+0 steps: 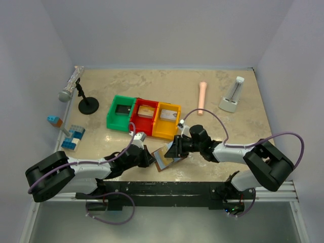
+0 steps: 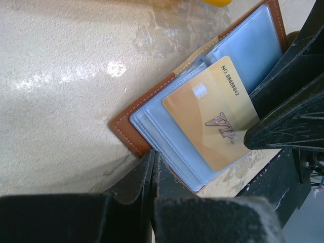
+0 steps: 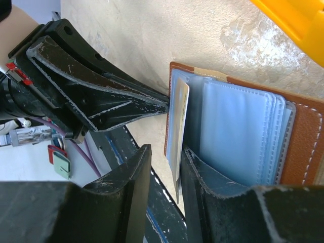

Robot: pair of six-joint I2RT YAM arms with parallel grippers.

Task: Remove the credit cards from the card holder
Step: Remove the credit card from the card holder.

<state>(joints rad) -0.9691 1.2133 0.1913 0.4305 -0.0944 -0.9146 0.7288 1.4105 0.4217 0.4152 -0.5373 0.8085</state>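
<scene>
Because the card holder (image 1: 165,158) lies open at the near edge of the table (image 1: 233,136), just near of the yellow bin (image 1: 167,119) and between the 2 arms, both grippers can work on it at once. The left gripper (image 1: 148,157) has its fingers pressed together on the middle of the holder's left edge, pinning the brown rim and the clear sleeves (image 2: 152,126) there. The right gripper (image 1: 177,147) stands narrow but not closed: its 2 fingers straddle the edge of the gold card (image 2: 212,116), with a slim gap showing on one side of it in the right wrist view.

The holder looks light, thin and floppy, a soft stitched cover with slick plastic pockets, so it would likely slide or fold unless held down at the rim. The card looks stiff, flat and smooth; the best hold is judged to be across its 2 faces on the part that sticks out of the sleeve, pulling along the pocket's line, not across it. A shallow pinch could slip off the glossy surface.

Printed on the card are "VIP" in ornate letters and "NO" with a row of digits, mostly 8s and ending 42. No other writing can be read.
</scene>
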